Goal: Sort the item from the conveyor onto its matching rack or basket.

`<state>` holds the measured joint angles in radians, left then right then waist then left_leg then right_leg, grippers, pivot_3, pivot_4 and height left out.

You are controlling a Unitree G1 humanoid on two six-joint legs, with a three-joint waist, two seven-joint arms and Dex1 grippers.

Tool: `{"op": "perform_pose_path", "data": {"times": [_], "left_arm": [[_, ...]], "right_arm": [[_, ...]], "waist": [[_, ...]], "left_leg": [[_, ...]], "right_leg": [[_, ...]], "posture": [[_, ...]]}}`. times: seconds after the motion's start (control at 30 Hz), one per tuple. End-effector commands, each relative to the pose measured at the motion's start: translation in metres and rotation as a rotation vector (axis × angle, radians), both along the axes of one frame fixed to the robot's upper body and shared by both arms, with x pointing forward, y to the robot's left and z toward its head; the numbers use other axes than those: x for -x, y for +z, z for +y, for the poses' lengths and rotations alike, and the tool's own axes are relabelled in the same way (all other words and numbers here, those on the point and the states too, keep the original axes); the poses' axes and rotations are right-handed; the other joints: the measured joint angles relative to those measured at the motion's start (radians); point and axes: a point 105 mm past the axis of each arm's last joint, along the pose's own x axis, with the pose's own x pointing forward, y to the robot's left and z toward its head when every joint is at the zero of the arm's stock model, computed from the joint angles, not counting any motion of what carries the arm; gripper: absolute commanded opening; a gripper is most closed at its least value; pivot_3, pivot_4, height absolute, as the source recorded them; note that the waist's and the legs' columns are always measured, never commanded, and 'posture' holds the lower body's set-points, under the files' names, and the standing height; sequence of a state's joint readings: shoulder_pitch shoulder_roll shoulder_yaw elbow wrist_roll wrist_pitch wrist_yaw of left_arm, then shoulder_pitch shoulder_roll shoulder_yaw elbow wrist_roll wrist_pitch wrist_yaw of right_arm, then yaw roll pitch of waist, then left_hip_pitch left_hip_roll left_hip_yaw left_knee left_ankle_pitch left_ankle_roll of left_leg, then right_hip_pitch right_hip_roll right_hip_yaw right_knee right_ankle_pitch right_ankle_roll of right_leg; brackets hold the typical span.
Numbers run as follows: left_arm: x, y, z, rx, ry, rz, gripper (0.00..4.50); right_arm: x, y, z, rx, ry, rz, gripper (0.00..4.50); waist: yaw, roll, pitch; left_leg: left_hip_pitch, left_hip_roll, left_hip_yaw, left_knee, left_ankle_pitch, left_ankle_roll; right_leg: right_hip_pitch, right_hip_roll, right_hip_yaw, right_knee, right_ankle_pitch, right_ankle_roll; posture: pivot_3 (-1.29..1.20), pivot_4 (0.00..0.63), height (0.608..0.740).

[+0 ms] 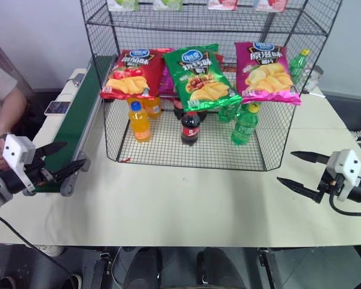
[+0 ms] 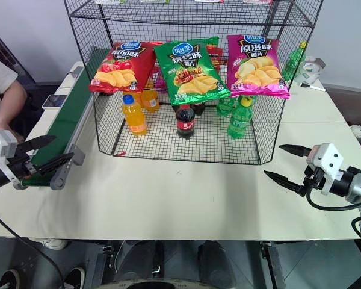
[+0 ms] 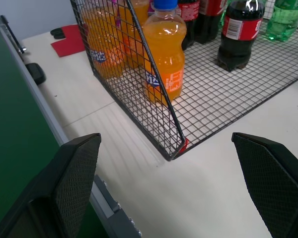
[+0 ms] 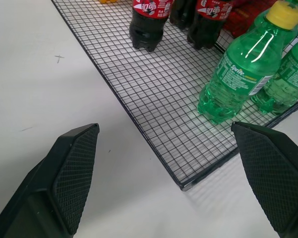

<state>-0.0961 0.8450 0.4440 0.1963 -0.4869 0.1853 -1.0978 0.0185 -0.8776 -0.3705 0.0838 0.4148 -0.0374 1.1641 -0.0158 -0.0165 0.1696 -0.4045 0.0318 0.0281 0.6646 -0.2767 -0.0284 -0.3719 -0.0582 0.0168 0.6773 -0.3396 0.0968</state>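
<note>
The item, a glossy green crisps bag (image 1: 201, 75), lies tilted on the middle tier of the black wire rack (image 1: 262, 158), between a red bag (image 1: 129, 73) and a magenta bag (image 1: 266, 72). The dark-green conveyor (image 1: 78, 120) runs along the table's left side. My left gripper (image 1: 74, 154) hangs open at the conveyor's near end with nothing between its fingers (image 3: 74, 178). At the table's right, in front of the rack's corner, my right gripper (image 1: 285, 167) is open and holds nothing, its fingers (image 4: 72, 173) spread wide.
Orange soda (image 1: 139, 122), cola (image 1: 191, 127) and green Sprite bottles (image 1: 245, 125) stand on the rack's bottom tier. A person's arm (image 1: 3, 111) and a phone (image 1: 58, 108) are left of the conveyor. The white table (image 1: 186, 192) stretches in front of the rack.
</note>
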Motion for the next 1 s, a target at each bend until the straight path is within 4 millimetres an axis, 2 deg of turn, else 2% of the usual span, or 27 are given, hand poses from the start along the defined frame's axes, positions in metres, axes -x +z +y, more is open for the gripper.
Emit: {"op": "perform_pose_path", "data": {"times": [0.03, 0.73, 1.0], "left_arm": [[-0.003, 0.012, 0.001, -0.024, -0.009, -0.041, 4.50], [-0.008, 0.007, -0.005, -0.026, -0.035, -0.059, 4.50], [-0.012, -0.001, -0.010, 0.025, -0.015, -0.085, 4.50]], "right_arm": [[-0.002, 0.012, 0.004, 0.002, 0.012, -0.063, 4.44], [-0.004, 0.007, 0.007, -0.001, 0.015, -0.055, 4.44], [-0.014, 0.009, 0.005, 0.005, 0.013, -0.085, 4.44]], "waist": [[0.000, 0.000, 0.000], [0.001, 0.000, 0.000], [0.000, 0.000, 0.000]], "left_leg": [[0.000, 0.000, 0.000, 0.000, 0.000, 0.000], [0.000, 0.000, 0.000, 0.000, 0.000, 0.000], [0.000, 0.000, 0.000, 0.000, 0.000, 0.000]], "right_leg": [[0.000, 0.000, 0.000, 0.000, 0.000, 0.000], [0.000, 0.000, 0.000, 0.000, 0.000, 0.000], [-0.001, 0.000, 0.000, 0.001, 0.000, 0.000]], "posture": [[0.00, 0.150, 0.739], [0.00, 0.150, 0.739], [0.00, 0.150, 0.739]]}}
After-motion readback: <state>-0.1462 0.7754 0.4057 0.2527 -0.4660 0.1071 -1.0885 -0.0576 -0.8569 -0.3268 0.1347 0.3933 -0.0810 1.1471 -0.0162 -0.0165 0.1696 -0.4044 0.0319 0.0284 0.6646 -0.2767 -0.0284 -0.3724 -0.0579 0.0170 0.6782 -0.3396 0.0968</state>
